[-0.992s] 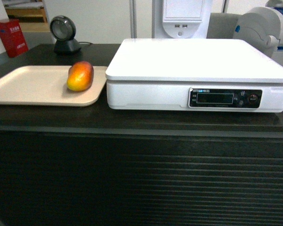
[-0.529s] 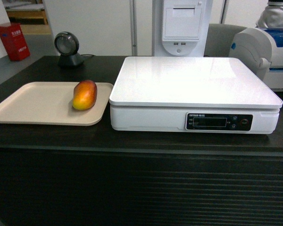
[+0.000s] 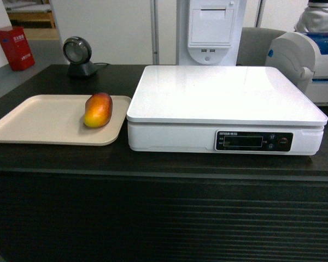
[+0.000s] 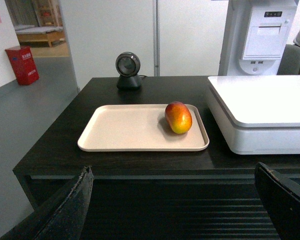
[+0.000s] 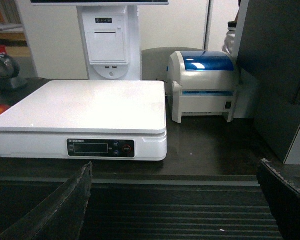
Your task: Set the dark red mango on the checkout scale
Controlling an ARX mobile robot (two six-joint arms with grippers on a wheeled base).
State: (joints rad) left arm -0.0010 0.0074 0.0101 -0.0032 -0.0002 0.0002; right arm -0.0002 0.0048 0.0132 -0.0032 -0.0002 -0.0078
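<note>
On the dark checkout worktop point(image 3: 54, 158), the dark red mango point(image 3: 98, 109) lies untouched on a beige tray point(image 3: 38, 117) just beside the empty white scale point(image 3: 224, 98). Left gripper point(image 4: 175, 200) and right gripper point(image 5: 175, 200) hang wide open, holding nothing; the whole transfer remains.

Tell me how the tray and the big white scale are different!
The tray is beige, thin and low with a small raised rim, while the scale is white and a thick box with buttons and a dark display on its front. The tray holds the dark red mango; the scale has nothing on top. The tray sits on the left, the scale on the right. Both are flat rectangles resting on the dark checkout.
</note>
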